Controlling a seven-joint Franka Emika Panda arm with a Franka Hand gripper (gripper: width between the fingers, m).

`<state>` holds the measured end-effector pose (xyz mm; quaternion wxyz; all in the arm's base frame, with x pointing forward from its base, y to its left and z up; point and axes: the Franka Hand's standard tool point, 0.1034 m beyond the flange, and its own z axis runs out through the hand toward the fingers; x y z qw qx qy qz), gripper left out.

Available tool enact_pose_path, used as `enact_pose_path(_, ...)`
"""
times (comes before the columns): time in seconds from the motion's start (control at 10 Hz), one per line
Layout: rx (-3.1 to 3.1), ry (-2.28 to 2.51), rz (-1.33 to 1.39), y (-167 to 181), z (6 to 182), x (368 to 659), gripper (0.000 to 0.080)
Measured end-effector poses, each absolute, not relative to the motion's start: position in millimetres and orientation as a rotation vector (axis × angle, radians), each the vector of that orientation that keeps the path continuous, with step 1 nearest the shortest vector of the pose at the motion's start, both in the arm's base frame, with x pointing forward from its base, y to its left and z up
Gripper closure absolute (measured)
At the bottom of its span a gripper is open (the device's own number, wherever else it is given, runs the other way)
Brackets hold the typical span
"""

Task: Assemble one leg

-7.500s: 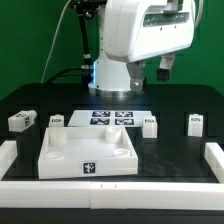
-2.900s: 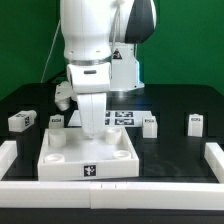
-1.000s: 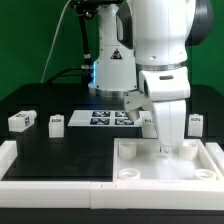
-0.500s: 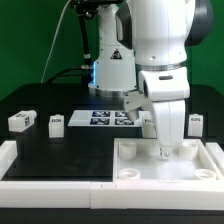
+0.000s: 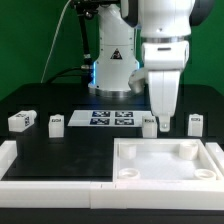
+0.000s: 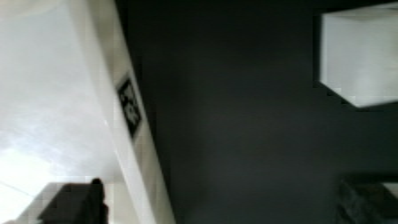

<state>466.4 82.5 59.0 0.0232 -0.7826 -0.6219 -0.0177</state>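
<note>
- A green backdrop (image 5: 30, 40) stands behind a black table (image 5: 90, 148). A low white rail (image 5: 55, 172) runs along the table's front and sides.
- Taking the exterior view as a clock face, the far-left leg (image 5: 20, 121) sits at nine o'clock near the side rail. The second leg (image 5: 57, 122) is near it, toward the centre. Both are loose.
- The marker board (image 5: 110, 118) lies flat close to the centre.
- The third leg (image 5: 149, 125) stands at about three o'clock, just beside my gripper (image 5: 163, 127) on its nine o'clock side.
- My gripper hangs over the table just behind the back wall of the square top (image 5: 165, 178). In the wrist view my fingers (image 6: 71, 202) are spread wide with nothing between them, so I hold nothing.
- That view also shows the square top's tagged wall and a white block (image 6: 365, 55), probably a leg. I cannot tell which one.
- The fourth leg (image 5: 195, 123) sits apart, at three o'clock of my gripper.
- The square top fills the four o'clock corner, sockets up, set against the rail.
- I judge the step in hand to be fetching a first leg, and the third is the nearest.
- The next move calls for a small shift toward nine o'clock, a straight drop, then closing squarely across the leg's sides.
- Room is tight toward six o'clock, where the top's back wall runs close in front of the leg. The table is freer toward ten o'clock.
</note>
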Motion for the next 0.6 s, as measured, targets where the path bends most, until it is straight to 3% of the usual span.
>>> enact_pose_path(0.3, -2.465, -1.869, -0.045, 80.9, 58.2, 463.0, 0.015)
enact_pose_path(0.6, -2.721, -1.449, -0.035, 82.7, 57.7, 461.7, 0.015)
